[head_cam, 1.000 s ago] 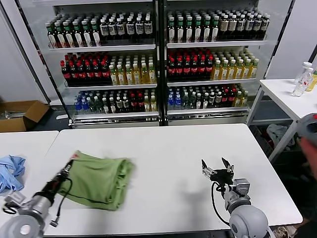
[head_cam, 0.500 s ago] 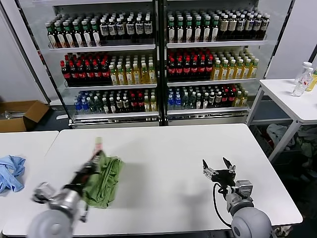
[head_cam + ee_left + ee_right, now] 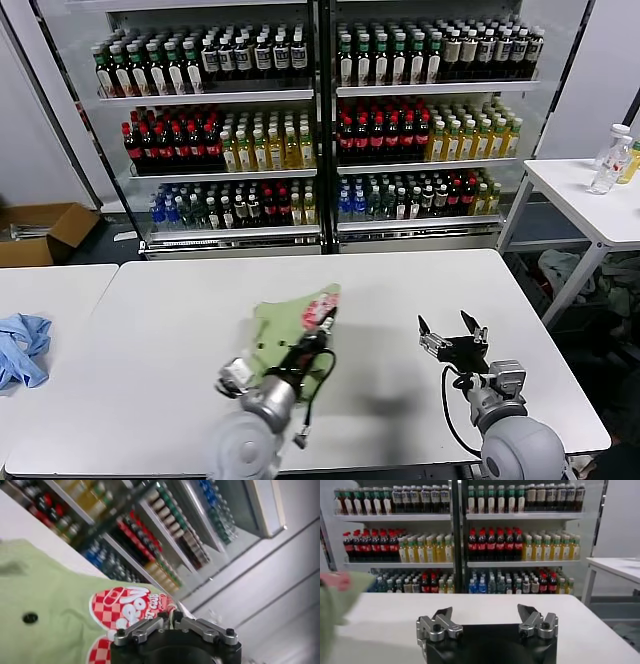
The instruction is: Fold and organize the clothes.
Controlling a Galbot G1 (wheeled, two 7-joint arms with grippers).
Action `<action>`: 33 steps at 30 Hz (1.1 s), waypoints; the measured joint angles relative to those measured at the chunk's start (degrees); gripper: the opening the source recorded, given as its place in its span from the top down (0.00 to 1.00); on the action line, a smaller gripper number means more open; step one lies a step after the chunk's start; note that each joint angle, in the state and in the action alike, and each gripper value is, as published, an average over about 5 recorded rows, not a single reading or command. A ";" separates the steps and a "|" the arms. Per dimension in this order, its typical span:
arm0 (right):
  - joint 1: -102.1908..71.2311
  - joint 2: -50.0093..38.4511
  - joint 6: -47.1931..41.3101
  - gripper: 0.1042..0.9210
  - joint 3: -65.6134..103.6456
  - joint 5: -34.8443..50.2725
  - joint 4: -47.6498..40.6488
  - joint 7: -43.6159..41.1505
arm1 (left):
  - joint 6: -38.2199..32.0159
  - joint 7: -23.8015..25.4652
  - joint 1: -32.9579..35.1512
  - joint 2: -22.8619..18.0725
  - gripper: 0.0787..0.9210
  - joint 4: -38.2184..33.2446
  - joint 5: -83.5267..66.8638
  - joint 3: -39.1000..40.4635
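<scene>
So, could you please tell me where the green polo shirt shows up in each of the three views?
Head view: green polo shirt centre-left on the white table, held by the left gripper.
Left wrist view: fills the lower left, checkered print at the fingers.
Right wrist view: a sliver at the left edge.
Shared landmark: the drinks fridge behind.

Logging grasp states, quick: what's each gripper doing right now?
Left gripper: shut on the green polo shirt, lifted.
Right gripper: open, empty, over the table.
</scene>
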 measured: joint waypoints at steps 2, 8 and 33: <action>0.14 -0.16 0.01 0.12 0.08 0.02 0.00 -0.01 | -0.44 0.00 -0.92 -0.59 0.97 1.61 0.08 1.54; 0.55 -0.86 0.07 0.12 0.32 0.28 -0.22 -0.04 | -1.22 0.48 -2.98 -0.95 0.84 5.31 1.47 4.11; 5.60 4.66 -2.83 0.12 -8.30 2.32 -10.24 0.78 | -6.13 3.36 8.42 5.18 0.12 -5.11 16.47 -5.00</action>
